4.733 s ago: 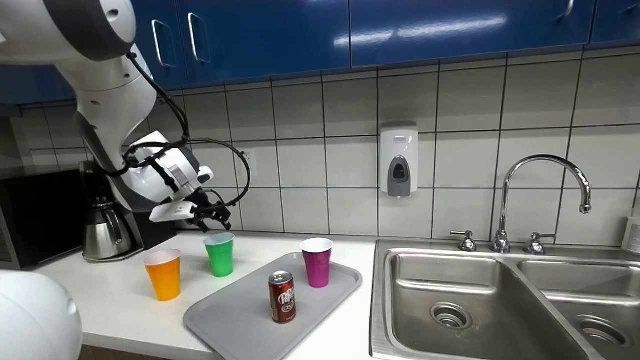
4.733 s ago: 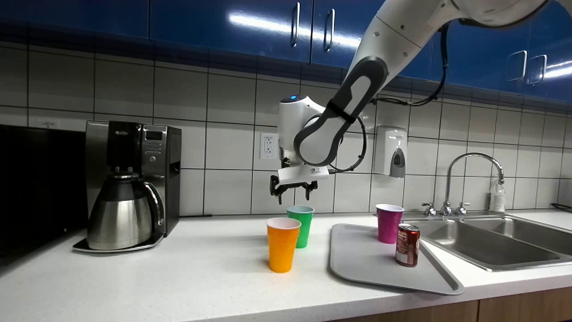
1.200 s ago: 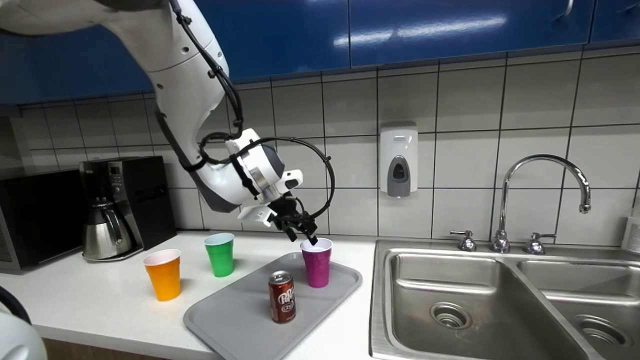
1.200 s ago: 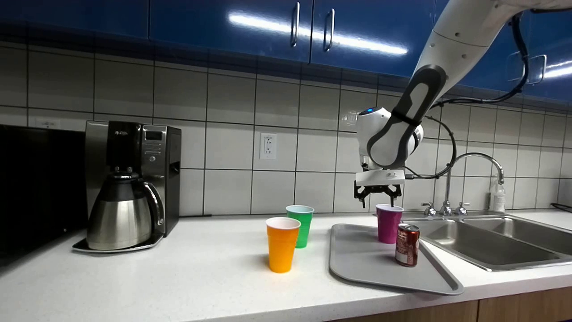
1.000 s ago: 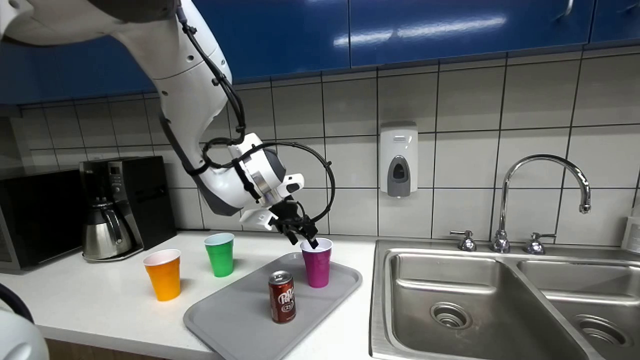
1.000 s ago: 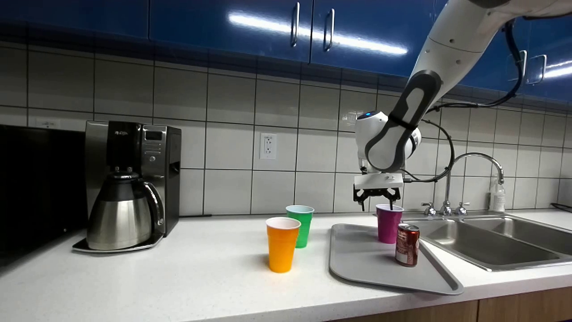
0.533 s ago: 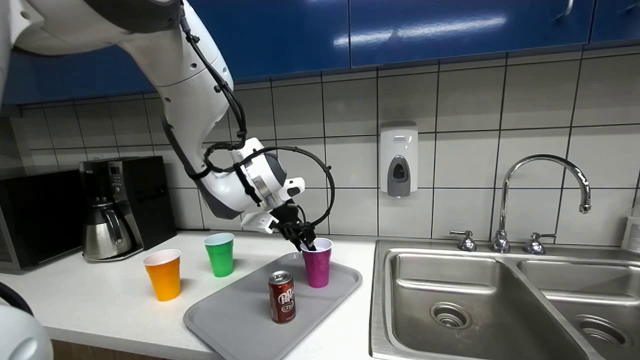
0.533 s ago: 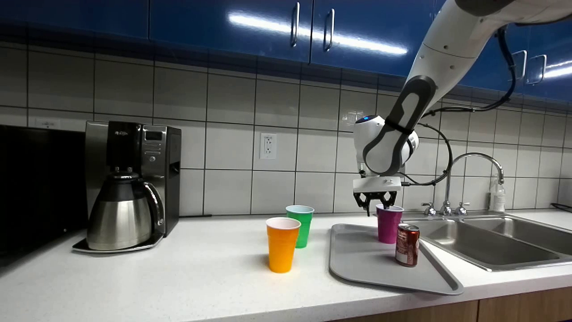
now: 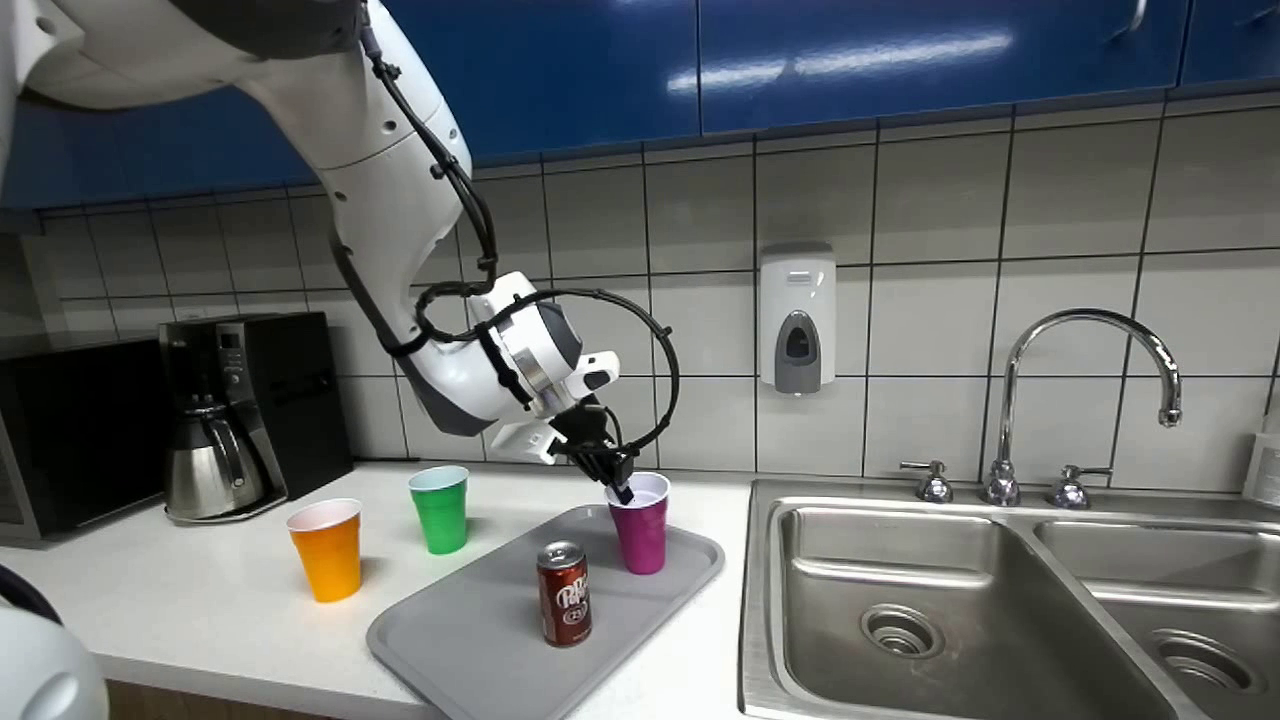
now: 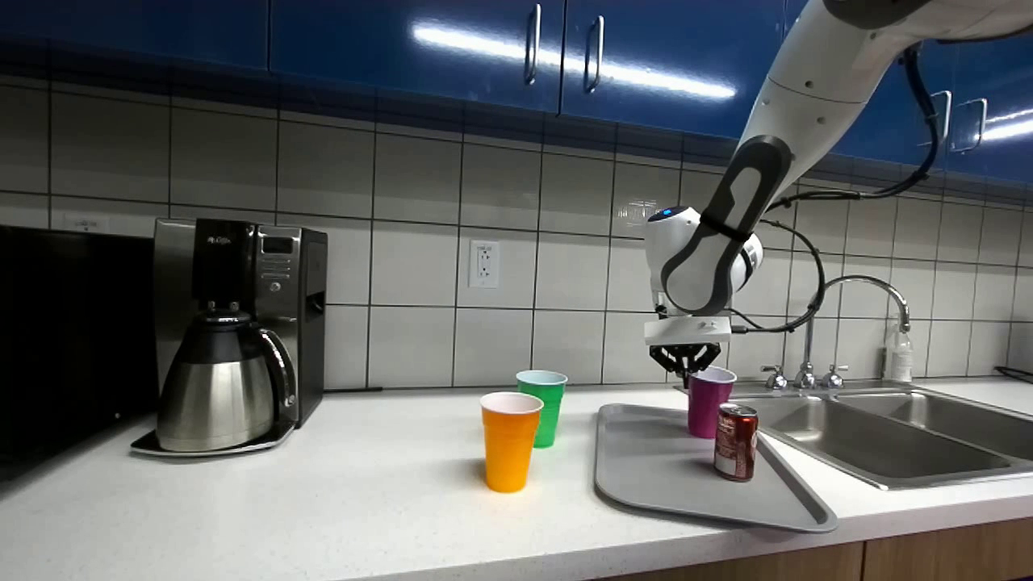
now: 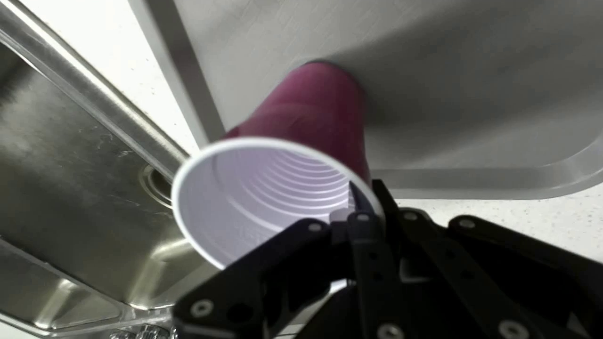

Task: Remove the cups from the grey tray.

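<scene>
Desk (image 10: 323,508): white speckled top, wood-fronted under the edge; carries the grey tray (image 9: 470,640), flat, low-rimmed, corners rounded
Sink (image 9: 765,600): steel, two basins, just beside the tray; curved chrome tap (image 9: 1008,400) rising at its wall edge, farther from the tray
Wall (image 10: 415,266): pale tiles, dark joints, behind the tray; white outlet (image 10: 484,264) set in it, on the side of the tray away from the sink
Cupboards (image 10: 363,32): glossy blue, silver handles, high above the tray
Dispenser (image 9: 798,320): white and grey, on the wall, behind and above the tray
Coffee maker (image 10: 234,266): black and steel, with steel jug (image 10: 216,399), well apart from the tray, opposite side to the sink
Appliance (image 10: 73,323): black, box-shaped, farther from the tray than the coffee maker
Orange cup (image 10: 508,444) and green cup (image 10: 552,411): upright on the desk, between tray and coffee maker; orange partly hides green in an exterior view
Can (image 10: 735,442): dark red, upright on the tray near the magenta cup (image 9: 643,535), covering part of that cup in an exterior view
Magenta cup: at the wall end of the tray; whether its base touches the tray, cannot tell
Arm (image 9: 400,210): white, black cables strapped along it, reaching over the tray
Gripper (image 11: 370,200): over the tray, closed upon the magenta cup's wall at the rim, one finger inside, one outside
</scene>
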